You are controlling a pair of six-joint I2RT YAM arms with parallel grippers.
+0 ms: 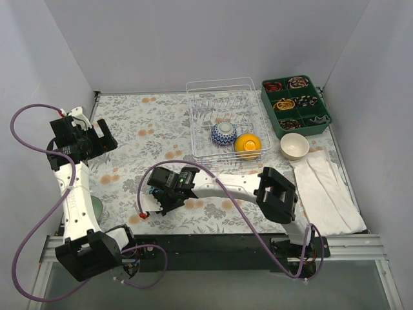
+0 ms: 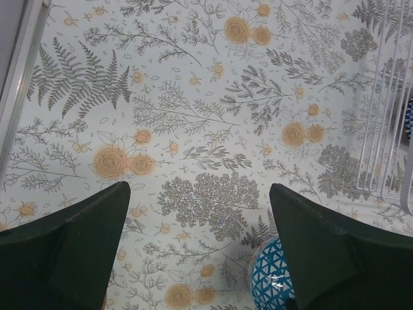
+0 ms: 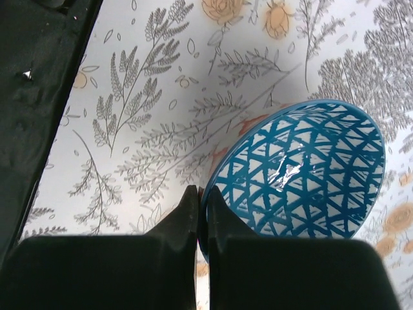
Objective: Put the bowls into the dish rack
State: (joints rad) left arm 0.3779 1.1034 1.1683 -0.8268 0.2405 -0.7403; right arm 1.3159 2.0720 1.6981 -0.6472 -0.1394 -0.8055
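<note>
Though the wrist hides it from above, a triangle-patterned blue bowl [image 3: 303, 174] is pinched by its rim in the right jaws, tilted over the bench [image 1: 161, 123]. The left jaws stand wide apart. Farther off, the dish rack [image 1: 213, 103] holds a blue-patterned bowl [image 1: 224, 134] and, at its 5 o'clock corner, an orange-yellow bowl [image 1: 248, 145]. A cream bowl [image 1: 295, 146] sits outside at the rack's 4 o'clock.

Triangle-patterned bowl [image 2: 270, 279] cut by lower edge, dish rack [image 2: 386, 123] cropped right, tray [image 1: 306, 130] contents indistinct
</note>
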